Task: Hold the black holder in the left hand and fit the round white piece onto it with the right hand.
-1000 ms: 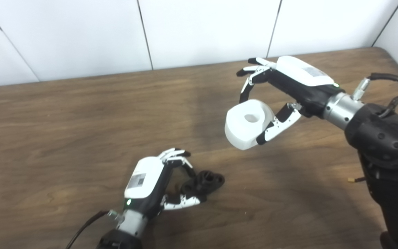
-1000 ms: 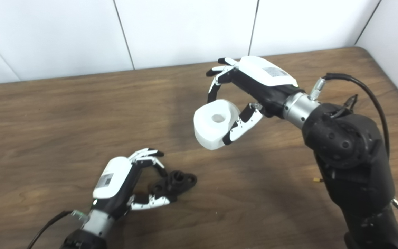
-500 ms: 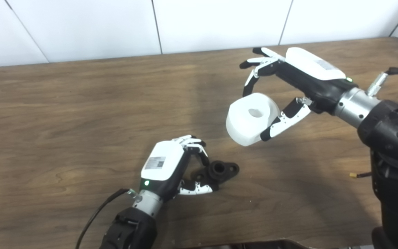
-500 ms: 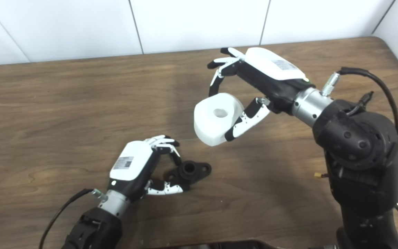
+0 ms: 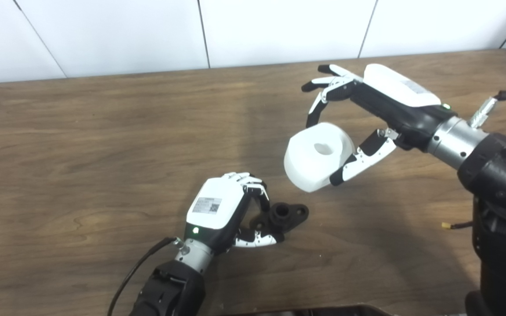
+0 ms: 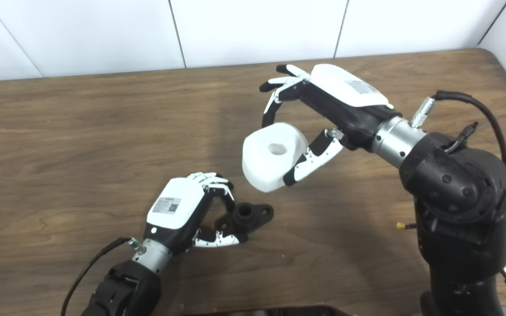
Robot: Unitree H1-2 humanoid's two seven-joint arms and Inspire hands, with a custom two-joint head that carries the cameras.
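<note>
Holder point(image 5: 284, 215) first: the black holder sits low at the near middle of the table point(image 5: 103, 131), and whether it rests on the wood or is just lifted I cannot tell. The left hand point(image 5: 222, 213) has its fingers curled around the holder's near-left end, much the same wrap as a second ago. The holder's round socket now faces up. The right hand point(image 5: 358, 118) holds the round white piece point(image 5: 316, 156) in the air, fingers over its far side and thumb under its near right edge. It has drifted slightly nearer and lower, yet stays clearly apart from the holder, up and to the right. By my reading the holder is nearly secured, and the fitting itself has not begun
</note>
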